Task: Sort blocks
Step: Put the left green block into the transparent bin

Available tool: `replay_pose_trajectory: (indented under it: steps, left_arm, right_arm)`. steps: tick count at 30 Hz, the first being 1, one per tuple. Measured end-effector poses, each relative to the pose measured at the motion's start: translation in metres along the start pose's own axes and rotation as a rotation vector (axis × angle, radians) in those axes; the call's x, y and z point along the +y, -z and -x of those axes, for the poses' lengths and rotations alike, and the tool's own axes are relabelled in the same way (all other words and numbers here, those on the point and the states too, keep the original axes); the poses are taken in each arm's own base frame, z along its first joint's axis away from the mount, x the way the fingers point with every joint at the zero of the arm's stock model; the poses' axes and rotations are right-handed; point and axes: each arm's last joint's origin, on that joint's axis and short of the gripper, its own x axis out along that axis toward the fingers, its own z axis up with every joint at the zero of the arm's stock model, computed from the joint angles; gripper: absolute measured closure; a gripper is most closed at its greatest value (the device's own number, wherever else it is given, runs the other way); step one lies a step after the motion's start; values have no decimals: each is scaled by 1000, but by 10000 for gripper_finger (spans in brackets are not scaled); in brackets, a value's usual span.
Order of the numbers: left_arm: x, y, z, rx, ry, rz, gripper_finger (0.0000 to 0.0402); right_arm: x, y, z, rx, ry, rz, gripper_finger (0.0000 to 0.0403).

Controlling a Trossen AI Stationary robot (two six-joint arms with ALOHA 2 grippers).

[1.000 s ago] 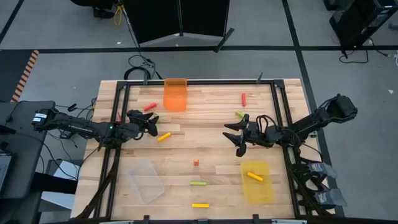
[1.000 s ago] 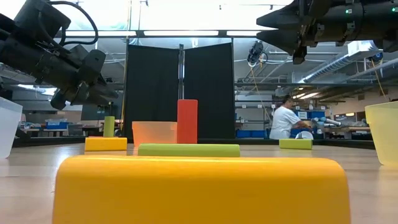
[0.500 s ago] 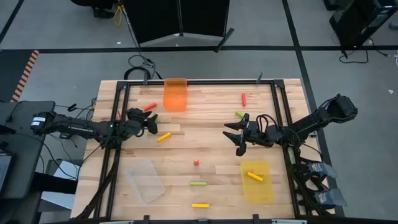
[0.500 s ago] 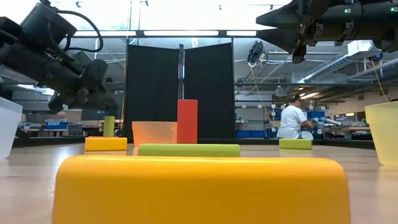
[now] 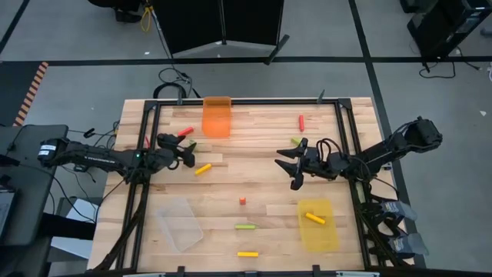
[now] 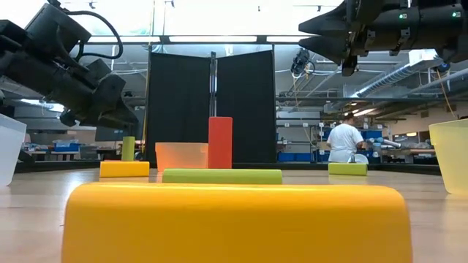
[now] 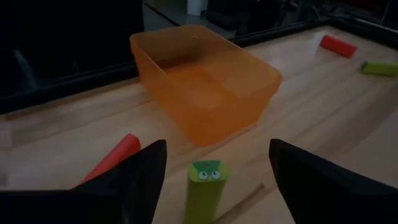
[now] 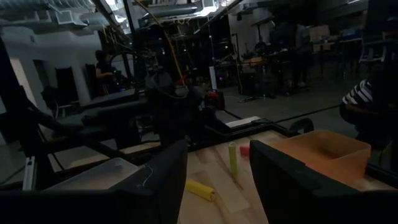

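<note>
My left gripper (image 5: 187, 153) (image 7: 217, 146) is open just above the table's left part. Its fingers stand on either side of a lime green block (image 7: 206, 185) (image 5: 190, 145) that seems to stand on end, without touching it. A red block (image 7: 115, 155) lies beside it and a yellow block (image 5: 203, 168) a little nearer. My right gripper (image 5: 291, 165) (image 8: 217, 146) hangs open and empty above the table's right part, near a green block (image 5: 296, 141) and a red block (image 5: 301, 121). A red block standing on end, a green bar (image 5: 246, 226) and a yellow bar (image 5: 247, 253) are toward the near edge.
An orange bin (image 5: 217, 115) (image 7: 205, 81) stands at the far edge, just beyond the left gripper. A clear bin (image 5: 181, 223) sits near left. A yellow bin (image 5: 317, 231) near right holds a yellow block (image 5: 314, 218). A person (image 6: 341, 141) moves in the room behind.
My left arm has dipped a little toward the table near the lime green block, gripper still open. My right gripper has drifted slightly toward the far edge. No block has moved. The person in the background has shifted.
</note>
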Motion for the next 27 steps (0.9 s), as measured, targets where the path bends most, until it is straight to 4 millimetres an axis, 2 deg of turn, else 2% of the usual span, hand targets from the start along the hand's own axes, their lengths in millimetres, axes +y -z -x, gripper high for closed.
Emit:
replay_pose_trajectory:
  steps: [7,27]
  left_arm:
    - [0,2,-4,50,22,34,109]
    - [-7,23,-22,112,-68,-48,111]
  right_arm:
    - [-1,0,-1,-1,4,12,219]
    - [-1,0,-1,1,4,30,220]
